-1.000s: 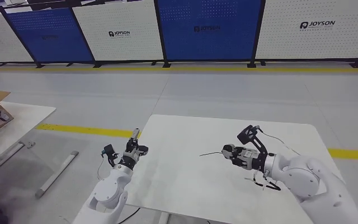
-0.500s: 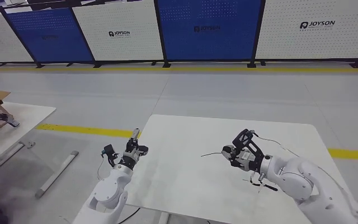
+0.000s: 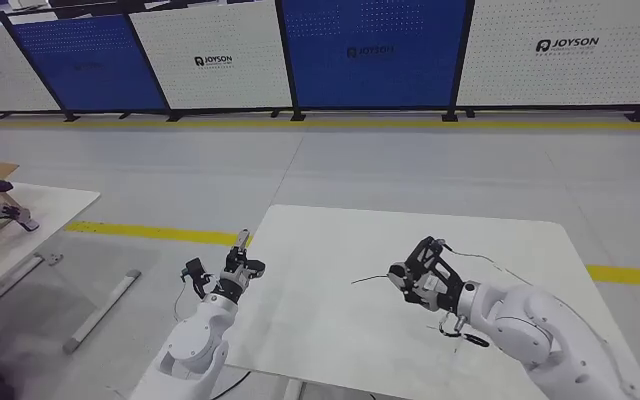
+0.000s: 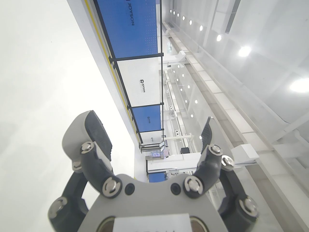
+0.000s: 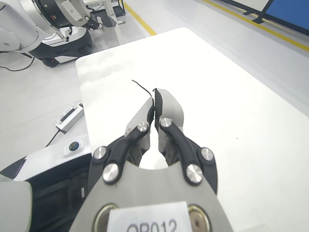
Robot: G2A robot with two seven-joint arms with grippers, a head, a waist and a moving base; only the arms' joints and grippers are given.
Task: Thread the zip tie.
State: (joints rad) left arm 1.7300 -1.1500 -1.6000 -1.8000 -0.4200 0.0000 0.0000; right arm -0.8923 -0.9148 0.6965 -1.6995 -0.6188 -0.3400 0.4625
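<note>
Two arms work at one white table (image 3: pixel 330 340). The right gripper (image 5: pixel 154 98) hangs over the table's middle-right, fingers pressed together on a black zip tie (image 5: pixel 143 88). The tie is thin. Its free tail sticks out past the fingertips toward the left, slightly curved, over bare tabletop. Whether the tail touches the surface: cannot tell. The tie's head is too small to make out.

The left gripper (image 4: pixel 149 119) sits at the table's left edge, well apart from the tie. It points level toward the far side, fingers spread wide, with nothing between the pads (image 4: pixel 99 131).

Beyond the table runs a yellow floor line (image 3: pixel 150 232), then a row of blue and white pegboard panels (image 3: pixel 370 50).
</note>
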